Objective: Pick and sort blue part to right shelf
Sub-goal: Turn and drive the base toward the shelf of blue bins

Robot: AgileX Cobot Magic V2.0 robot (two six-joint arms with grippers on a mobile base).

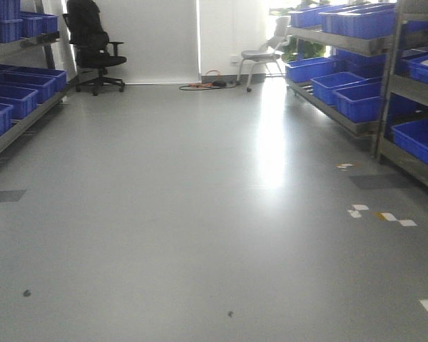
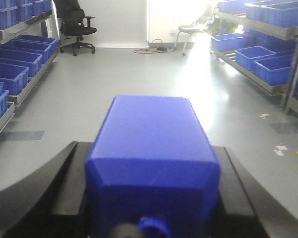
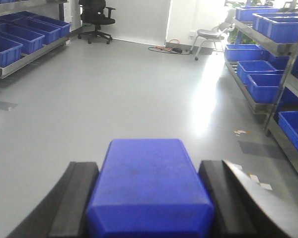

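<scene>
Finds the blue part (image 3: pixel 149 191) at 6 o'clock of the right wrist view, clenched by the right gripper (image 3: pixel 149 171) with a black finger (image 3: pixel 82 198) pressed to either flank, clear of the grey floor (image 3: pixel 114 89). Flags slip as the nearest risk: smooth plastic flanks, grip on the sides only, base travel and a turn likely ahead. Flags next a strike on the steel frame of the right shelf (image 3: pixel 283 82) or on the rim of one of its open blue bins (image 3: pixel 260 82) during the reach, owing to the part jutting past the fingertips. Judges mix-up the widest risk: records a second blue block (image 2: pixel 151 158) at 6 o'clock of the left wrist view, grasped by the left gripper (image 2: pixel 151 148), with a small round knob (image 2: pixel 151 225) at its near end, hence possible delivery of the wrong load. Reads the part's long axis along the 6-to-12 line, in step with the fingers; sees the flat far end facing 12 o'clock down the aisle, bevelled shoulders at the near end, cap end below the frame edge and therefore unconfirmed. Places the shelf off-axis between 1 and 3 o'clock, well apart from the part. Notes office chair (image 3: pixel 97 12) near 11 o'clock and loose cable (image 3: pixel 169 49) near 12 o'clock, both far off.
</scene>
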